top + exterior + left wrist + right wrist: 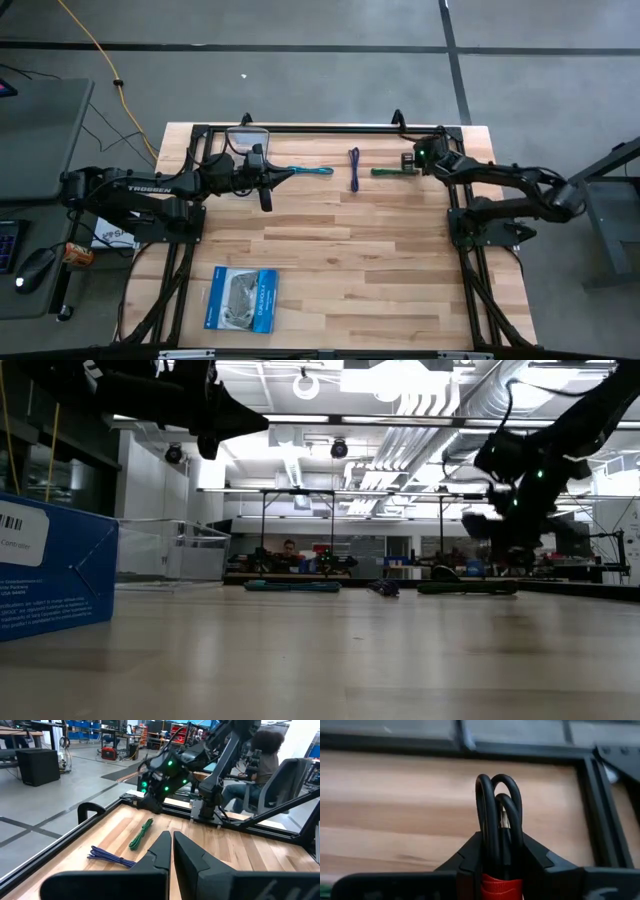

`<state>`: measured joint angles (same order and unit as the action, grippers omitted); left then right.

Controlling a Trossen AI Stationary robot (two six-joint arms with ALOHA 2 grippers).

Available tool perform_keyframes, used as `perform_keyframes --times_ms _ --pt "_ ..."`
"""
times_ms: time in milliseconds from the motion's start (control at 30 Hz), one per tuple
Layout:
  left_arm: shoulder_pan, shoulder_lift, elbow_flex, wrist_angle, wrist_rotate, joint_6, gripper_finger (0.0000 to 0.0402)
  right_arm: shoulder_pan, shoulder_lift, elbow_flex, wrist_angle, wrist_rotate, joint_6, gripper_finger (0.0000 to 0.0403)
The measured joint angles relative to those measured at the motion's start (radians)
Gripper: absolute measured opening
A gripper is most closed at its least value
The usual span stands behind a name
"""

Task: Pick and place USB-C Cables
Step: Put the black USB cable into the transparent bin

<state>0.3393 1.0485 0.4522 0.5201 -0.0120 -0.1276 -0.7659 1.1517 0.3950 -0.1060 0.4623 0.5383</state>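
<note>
- The packet point(241, 298) is lying nearest, at the table's point(360, 270) front, well apart from the cables.
- Farther back, the three cables are sitting in a row near the far rail; where they are meant to go is not showing, so I judge the placing as barely begun, or near its end.
- The left gripper point(266, 196) is hovering beside the teal cable point(310, 171), its fingers pressed together on nothing.
- The teal cable's long axis is running left to right.
- The purple cable point(354, 169) is lying front to back, between the other two.
- The right gripper point(408, 161) is pinching a black cable with a red strap; the green cable is running left to right, its green length pointing toward the purple one.
</note>
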Motion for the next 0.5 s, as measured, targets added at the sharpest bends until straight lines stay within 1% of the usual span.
perform_keyframes --times_ms 267,400,500 --pt "0.0 0.0 0.0 0.0 0.0 0.0 0.0 0.078 -0.218 0.0 0.041 0.006 -0.019 0.0069" --pt "0.0 0.0 0.0 0.0 0.0 0.0 0.0 0.088 -0.309 0.001 0.081 0.016 -0.063 0.0069" --pt "0.0 0.0 0.0 0.0 0.0 0.0 0.0 0.088 -0.361 0.002 0.114 -0.006 -0.083 0.0069"
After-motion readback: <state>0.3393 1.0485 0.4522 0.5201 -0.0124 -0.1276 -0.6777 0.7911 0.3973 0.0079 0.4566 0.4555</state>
